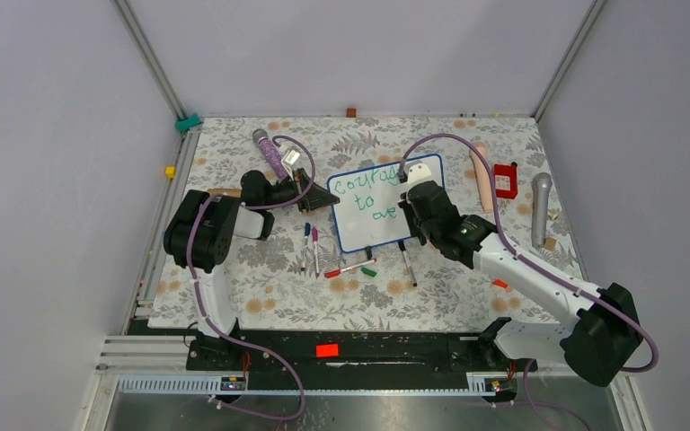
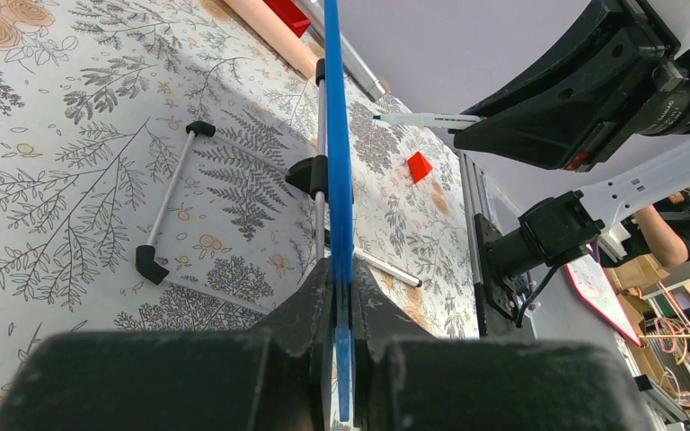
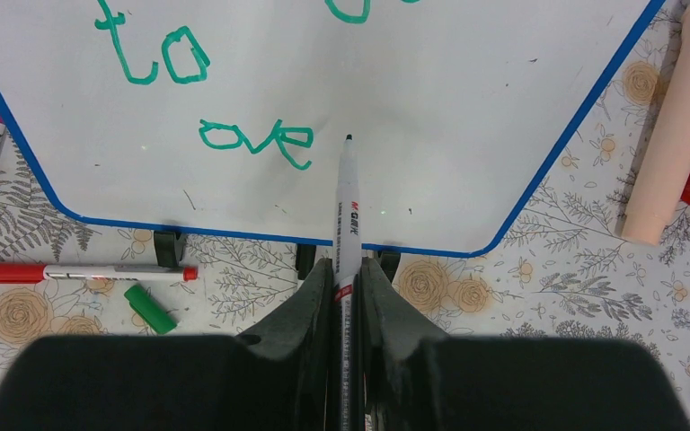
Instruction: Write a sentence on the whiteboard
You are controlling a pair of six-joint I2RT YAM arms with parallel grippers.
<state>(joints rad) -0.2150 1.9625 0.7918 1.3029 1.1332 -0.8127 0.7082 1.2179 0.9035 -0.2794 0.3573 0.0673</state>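
Whiteboard (image 1: 359, 224) clamped left, writing arm on the right

Left gripper (image 2: 341, 292): jaws closed on the board's blue edge. The board stands on its black clip feet mid-counter (image 1: 260, 296). Sentence (image 3: 256, 139) is in green: "to" and "ove" read clearly, and the top line is partly hidden behind the right arm. Right gripper (image 3: 346, 274): jaws pinched on a white marker (image 3: 348, 193), tip at the board face just right of the "e"; can't tell if it touches. Red marker (image 3: 81, 271) and green cap (image 3: 150, 308) lie on the counter below the board's lower edge.
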